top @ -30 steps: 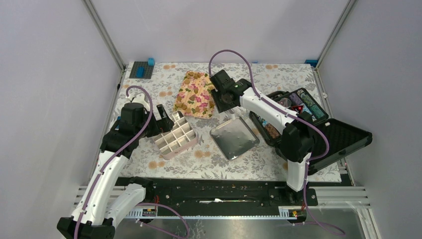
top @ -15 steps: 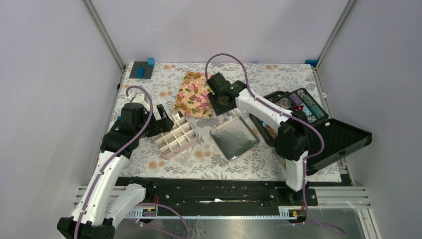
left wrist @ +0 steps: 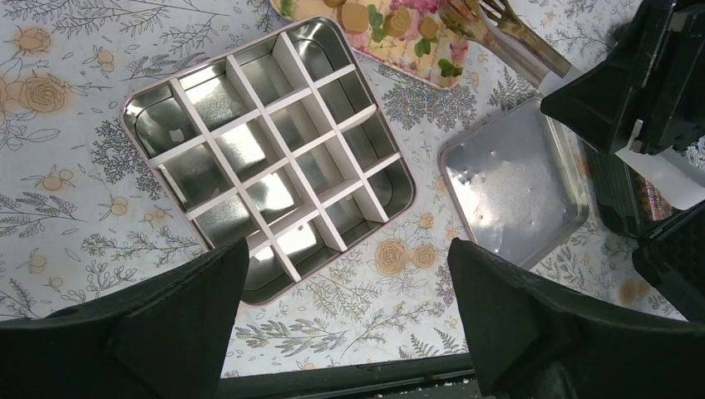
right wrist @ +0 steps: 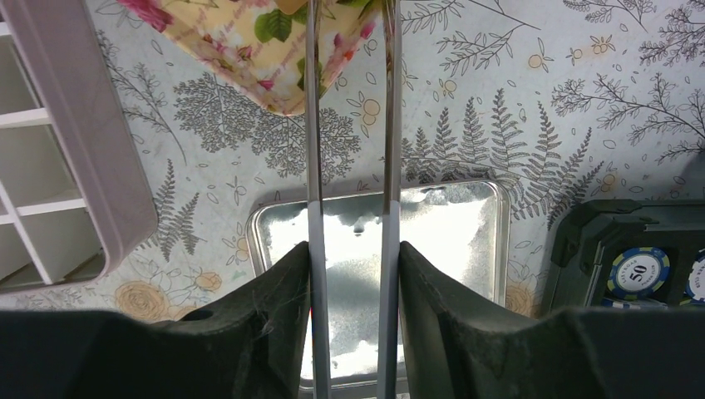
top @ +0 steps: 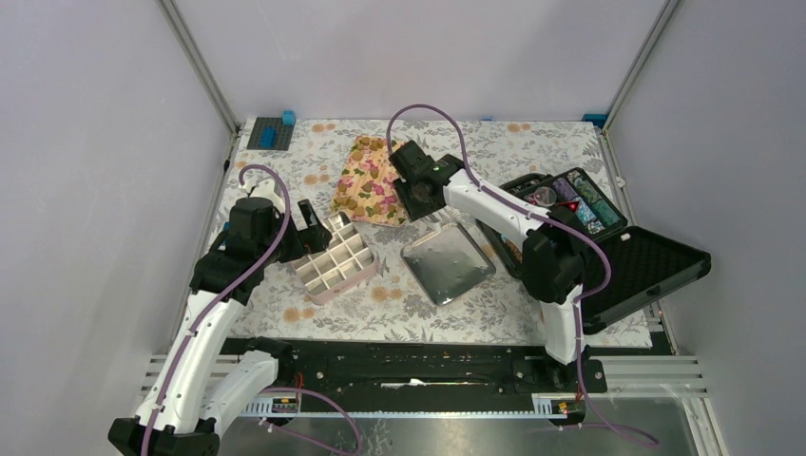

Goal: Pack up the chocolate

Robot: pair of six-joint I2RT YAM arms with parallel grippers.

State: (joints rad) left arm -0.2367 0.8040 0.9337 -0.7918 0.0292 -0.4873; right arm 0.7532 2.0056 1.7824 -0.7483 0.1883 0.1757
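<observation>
Several golden-brown chocolate lumps (top: 366, 195) lie on a floral tray (top: 373, 152) at the back middle; they also show in the left wrist view (left wrist: 397, 21). The divided tin (top: 335, 261) stands empty in front left of the tray, and every cell shows bare in the left wrist view (left wrist: 266, 158). My left gripper (left wrist: 347, 249) is open and empty, above the tin's back left edge. My right gripper (right wrist: 351, 258) is shut on metal tongs (right wrist: 314, 166), whose tips reach over the tray's near corner (right wrist: 241, 41). The tongs hold nothing that I can see.
The tin's lid (top: 447, 264) lies inside up, right of the tin and under my right gripper (top: 423, 195). An open black case (top: 656, 261) with striped chips (top: 580, 195) stands at the right. A grey plate with blue bricks (top: 271, 131) sits at the back left corner.
My right arm has moved a little to the left, bringing the tongs closer to the floral tray. The left arm has not moved.
</observation>
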